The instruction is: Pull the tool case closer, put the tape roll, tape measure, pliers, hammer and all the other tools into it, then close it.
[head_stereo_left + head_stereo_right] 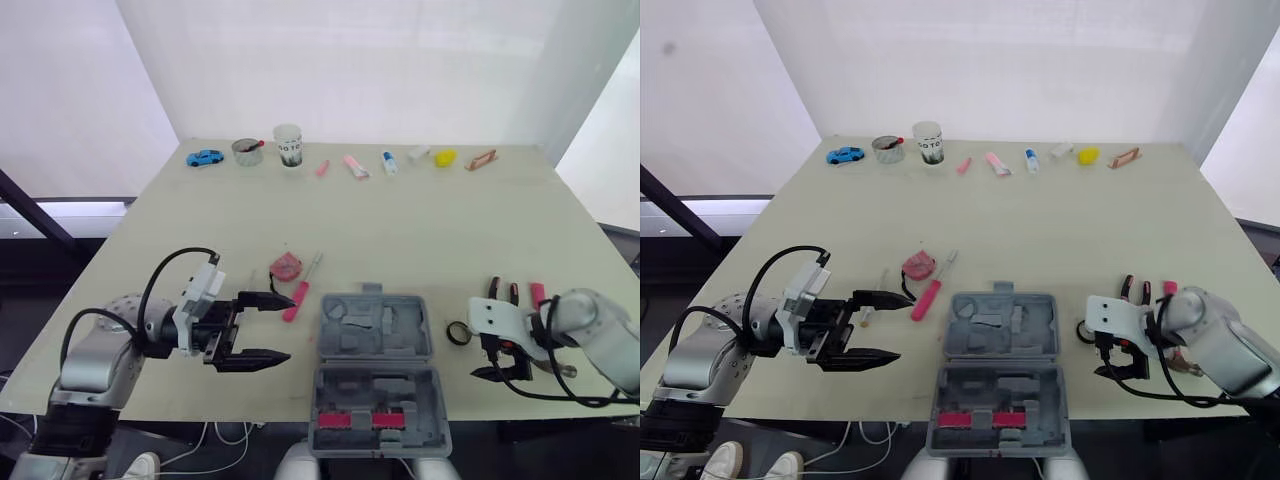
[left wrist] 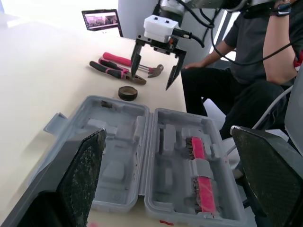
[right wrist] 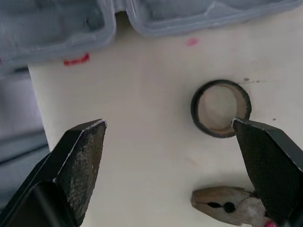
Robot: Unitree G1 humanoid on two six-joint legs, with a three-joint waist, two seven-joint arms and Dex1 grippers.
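**Open tool case on a desk, with both grippers spread wide beside it**

A pale, matte desk (image 1: 400, 220) is seen from above. At 6 o'clock, against the near edge, the tool case (image 1: 372, 370) lies open and flat. It is made of grey moulded plastic, in two hinged rectangular halves with shaped recesses. The near half holds a pink strip of small bits.

At 9 o'clock from the case is the left gripper (image 1: 288, 327). Its two black, wedge-shaped fingers are spread far apart, grip nothing and point toward the case. Just past their tips lies a screwdriver (image 1: 297, 298) with a smooth pink handle and a thin metal shaft. Beside it, at 11 o'clock from the case, sits the tape measure (image 1: 286, 266) — a rounded, reddish-pink body.

At 3 o'clock from the case lies the tape roll (image 3: 195, 109), a small dark ring lying flat. The right gripper (image 3: 169, 124) is above it with its rough-textured fingers wide apart. The ring sits between them, close to one fingertip, and whether they touch cannot be told. Just beyond it lie the pliers (image 2: 113, 71), with a dull metal head and pink-and-black handles, and next to them the hammer (image 2: 124, 60) with its pink handle.

At 12 o'clock, along the far edge, is a row of small things, among them a blue toy car (image 1: 204, 157) and a white paper cup (image 1: 288, 145).
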